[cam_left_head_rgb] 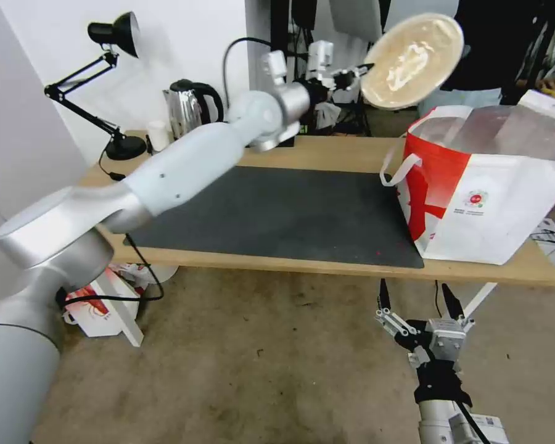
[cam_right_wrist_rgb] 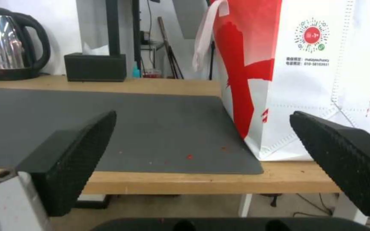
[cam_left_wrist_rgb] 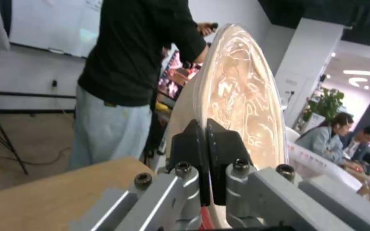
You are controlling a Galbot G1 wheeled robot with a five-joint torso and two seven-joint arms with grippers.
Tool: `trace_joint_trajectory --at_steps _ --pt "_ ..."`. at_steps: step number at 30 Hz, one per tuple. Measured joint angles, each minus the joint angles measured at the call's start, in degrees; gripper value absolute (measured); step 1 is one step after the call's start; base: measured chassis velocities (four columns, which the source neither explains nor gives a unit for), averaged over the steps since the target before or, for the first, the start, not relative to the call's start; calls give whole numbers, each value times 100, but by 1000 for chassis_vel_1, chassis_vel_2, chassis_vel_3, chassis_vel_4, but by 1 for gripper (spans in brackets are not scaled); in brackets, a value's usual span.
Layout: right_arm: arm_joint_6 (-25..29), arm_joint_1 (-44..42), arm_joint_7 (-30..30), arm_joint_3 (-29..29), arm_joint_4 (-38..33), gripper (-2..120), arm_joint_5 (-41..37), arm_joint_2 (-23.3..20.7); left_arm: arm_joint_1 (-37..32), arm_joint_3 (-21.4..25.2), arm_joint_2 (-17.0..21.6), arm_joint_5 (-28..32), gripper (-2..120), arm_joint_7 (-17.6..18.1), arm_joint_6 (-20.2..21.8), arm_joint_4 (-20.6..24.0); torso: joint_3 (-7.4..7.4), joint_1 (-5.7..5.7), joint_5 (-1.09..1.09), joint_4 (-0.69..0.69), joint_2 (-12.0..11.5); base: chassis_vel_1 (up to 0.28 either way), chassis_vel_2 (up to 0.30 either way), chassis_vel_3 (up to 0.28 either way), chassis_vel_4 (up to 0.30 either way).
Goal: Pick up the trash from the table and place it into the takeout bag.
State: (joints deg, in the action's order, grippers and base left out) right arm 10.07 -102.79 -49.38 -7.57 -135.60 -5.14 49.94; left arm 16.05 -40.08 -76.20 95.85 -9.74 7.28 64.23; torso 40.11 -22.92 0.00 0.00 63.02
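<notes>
A beige paper bowl (cam_left_head_rgb: 411, 60) is held tilted, its rim clamped in the left tool (cam_left_head_rgb: 359, 71), raised above the takeout bag (cam_left_head_rgb: 487, 197). The right tool (cam_left_head_rgb: 420, 311), fingers spread apart, is kept in front of the surface (cam_left_head_rgb: 327, 154) edge, above its height.

White wall (cam_left_head_rgb: 185, 37) is standing at far left. Beige carpet floor (cam_left_head_rgb: 259, 370) is lying in the near area. Black desk lamp (cam_left_head_rgb: 108, 74) and steel kettle (cam_left_head_rgb: 188, 111) are sitting far left. Black tissue box (cam_right_wrist_rgb: 95, 67) is sitting right of the kettle. Ceiling lights (cam_left_wrist_rgb: 367, 73) are glowing in the far office.
</notes>
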Motion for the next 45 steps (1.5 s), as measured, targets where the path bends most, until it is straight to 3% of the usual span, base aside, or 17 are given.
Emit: trace_joint_trajectory --at_steps 7,15,20,45 --pt "0 0 0 0 0 100 0 0 198 -247 -373 69 0 -240 75 -516 0 0 0 1 0 0 0 0 0" --pt "0 0 0 0 0 100 0 0 220 -272 -1279 -96 0 -460 90 -1542 0 0 2 -3 1 0 0 0 0" --pt "0 0 0 0 0 100 0 0 243 -253 -1531 -200 0 -489 58 -1964 0 -1 0 -1 1 0 0 0 0" --pt "0 0 0 0 0 100 0 0 8 -635 -1513 -674 0 -383 -162 -1919 0 0 0 -1 1 0 0 0 0"
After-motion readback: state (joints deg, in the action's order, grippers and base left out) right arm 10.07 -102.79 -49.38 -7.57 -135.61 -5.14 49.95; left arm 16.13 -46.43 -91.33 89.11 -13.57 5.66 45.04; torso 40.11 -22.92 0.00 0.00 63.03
